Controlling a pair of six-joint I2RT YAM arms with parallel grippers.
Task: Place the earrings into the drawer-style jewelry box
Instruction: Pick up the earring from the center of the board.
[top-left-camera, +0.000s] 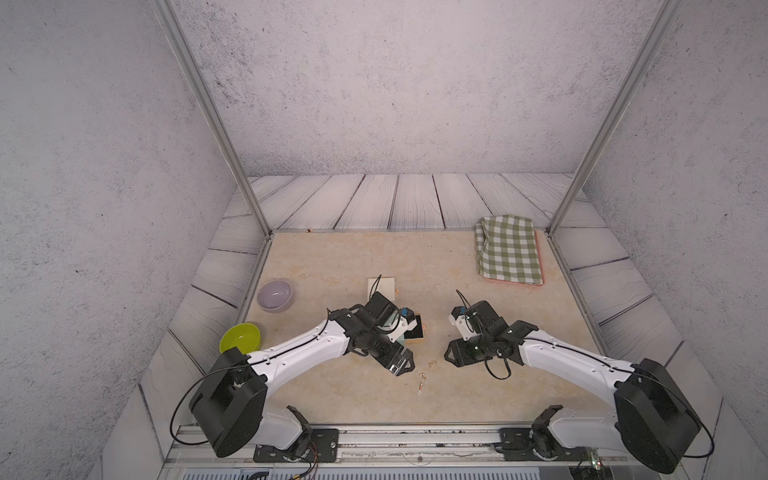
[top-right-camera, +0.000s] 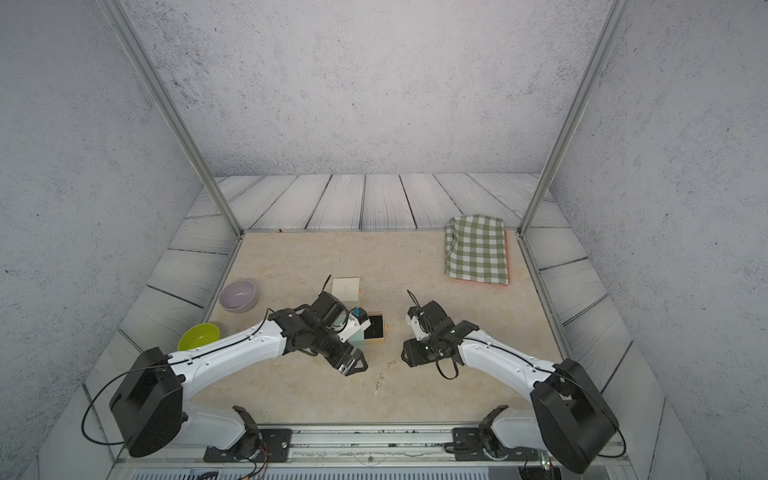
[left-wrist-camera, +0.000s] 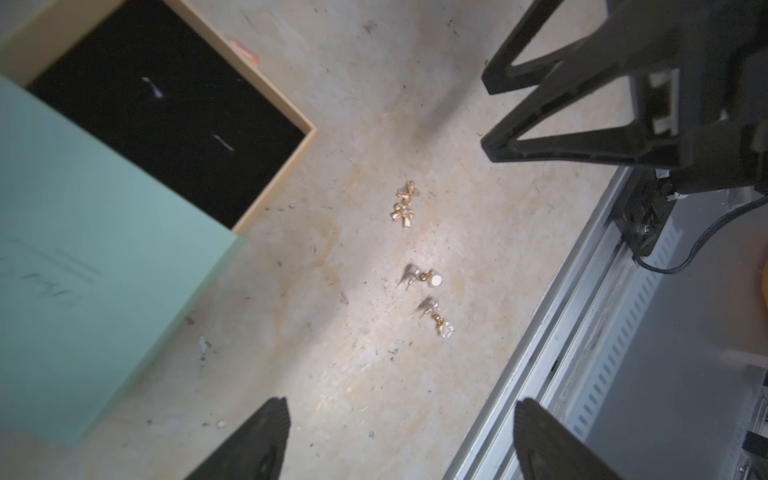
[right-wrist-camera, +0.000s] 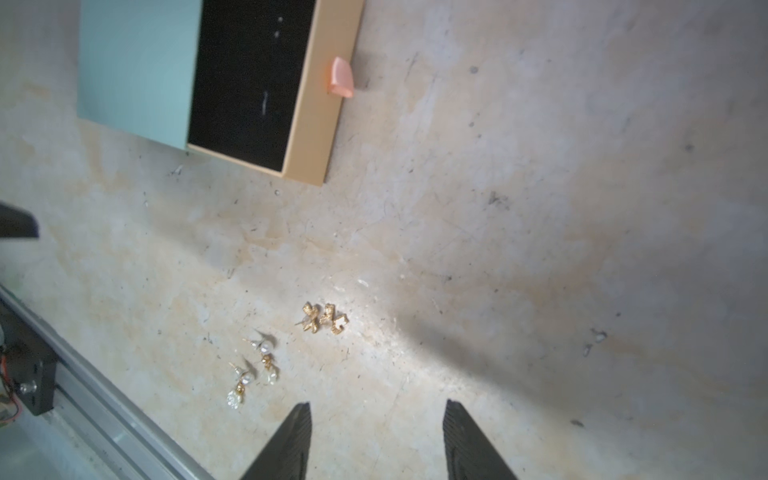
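Note:
Several small gold earrings lie loose on the beige table between my two arms: a gold cross-shaped pair (top-left-camera: 432, 363) (left-wrist-camera: 405, 203) (right-wrist-camera: 324, 318) and two pearl dangly ones (left-wrist-camera: 424, 278) (right-wrist-camera: 264, 357). My left gripper (top-left-camera: 405, 368) (left-wrist-camera: 401, 409) hangs open just left of them. My right gripper (top-left-camera: 451, 354) (right-wrist-camera: 376, 409) hangs open just right of them. Neither holds anything. The cream-white drawer-style jewelry box (top-left-camera: 381, 286) lies flat behind the left wrist, with an orange tab at its side. A mint-green box (left-wrist-camera: 83, 249) nearer the earrings has its tan, black-lined tray (right-wrist-camera: 249, 83) slid out.
A lilac bowl (top-left-camera: 274, 295) and a lime-green bowl (top-left-camera: 240, 337) stand at the left. A green checked cloth (top-left-camera: 509, 249) lies at the back right. The metal rail (top-left-camera: 415, 436) runs along the front edge, close to the pearl earrings.

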